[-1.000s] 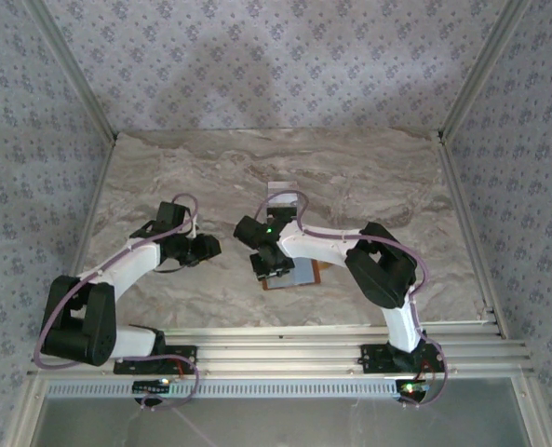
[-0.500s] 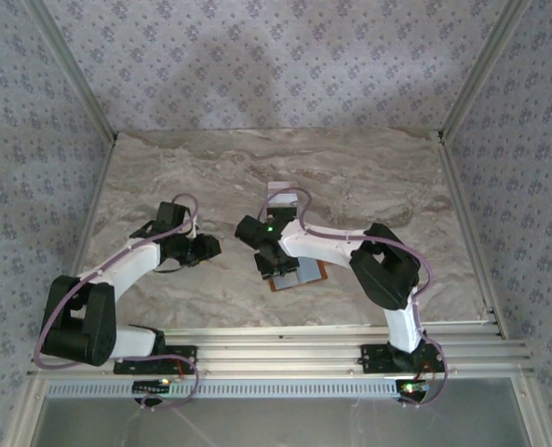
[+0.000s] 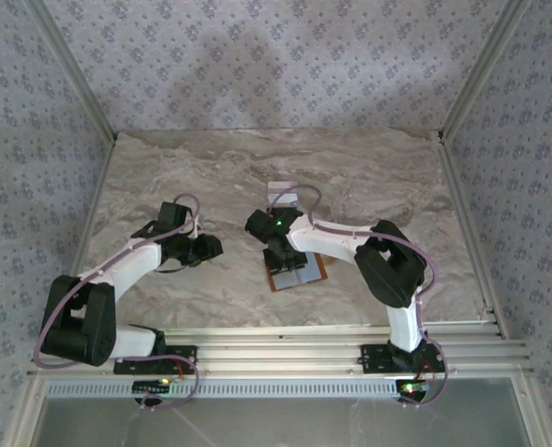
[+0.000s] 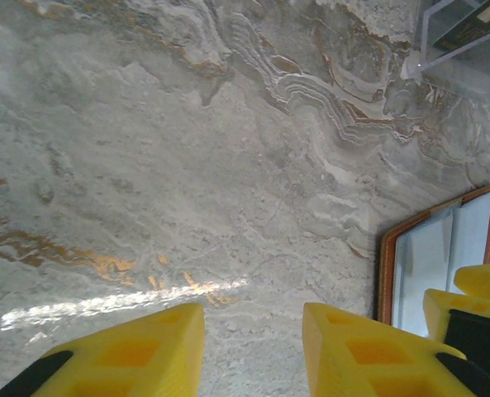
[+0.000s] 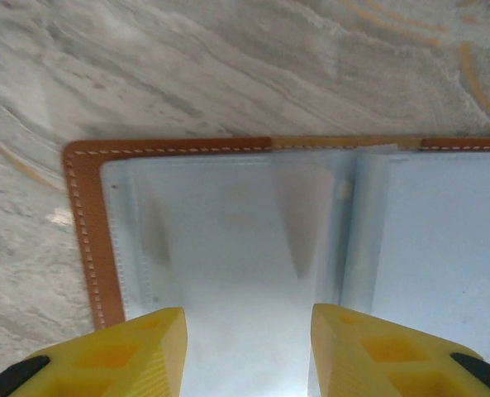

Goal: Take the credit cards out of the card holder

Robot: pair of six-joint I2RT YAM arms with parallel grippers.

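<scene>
The card holder [image 3: 305,273] lies open on the marble table, brown leather rim around pale grey-blue clear sleeves [image 5: 228,231]. My right gripper [image 5: 249,322] hovers just over its left page, open, with nothing between the yellow fingers; from above the right gripper [image 3: 280,254] covers the holder's far-left part. Left of the holder, my left gripper [image 4: 253,318] is open over bare marble, and the card holder's edge [image 4: 387,273] shows at the right. From above, the left gripper [image 3: 208,248] is apart from the holder. The credit cards are hidden; I make out none in the sleeves.
A clear plastic stand [image 3: 282,195] sits just beyond the right gripper, mid-table; something dark and flat rests in the stand [image 4: 468,29]. Patterned walls with metal posts enclose the table. Aluminium rails [image 3: 285,349] run along the near edge by the arm bases.
My right gripper has shifted right and slightly away over the open card holder, and its jaws have widened a little. The left arm has stayed still.
</scene>
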